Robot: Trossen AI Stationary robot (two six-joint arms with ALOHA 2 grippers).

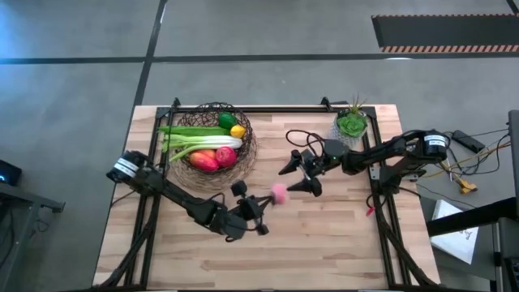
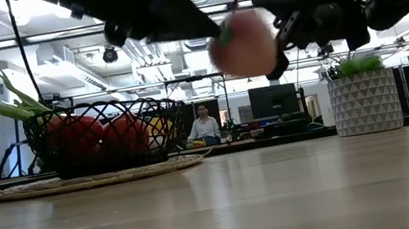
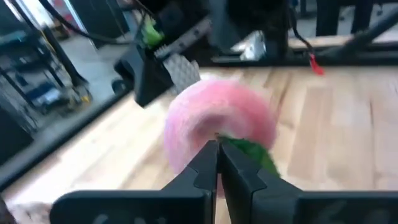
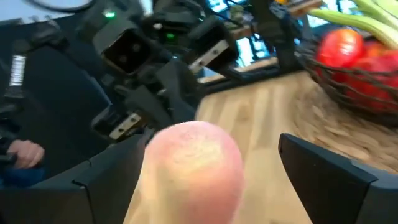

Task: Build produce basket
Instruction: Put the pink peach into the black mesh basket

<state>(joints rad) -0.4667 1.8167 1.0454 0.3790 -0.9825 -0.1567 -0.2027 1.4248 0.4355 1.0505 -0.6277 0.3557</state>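
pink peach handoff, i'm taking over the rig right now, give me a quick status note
Left gripper: shut on the leaf of the round pink toy peach, held in the air above mid-table.
Right gripper: open, fingers either side of the peach, not gripping it.
Round dark woven-wire basket, far left of the table: already holds the red tomato, red-orange mango, yellow lemon, green lime, pale celery stalk and long green pod.
Left: get the peach into the basket.

Overhead, table-level, two close wrist views.
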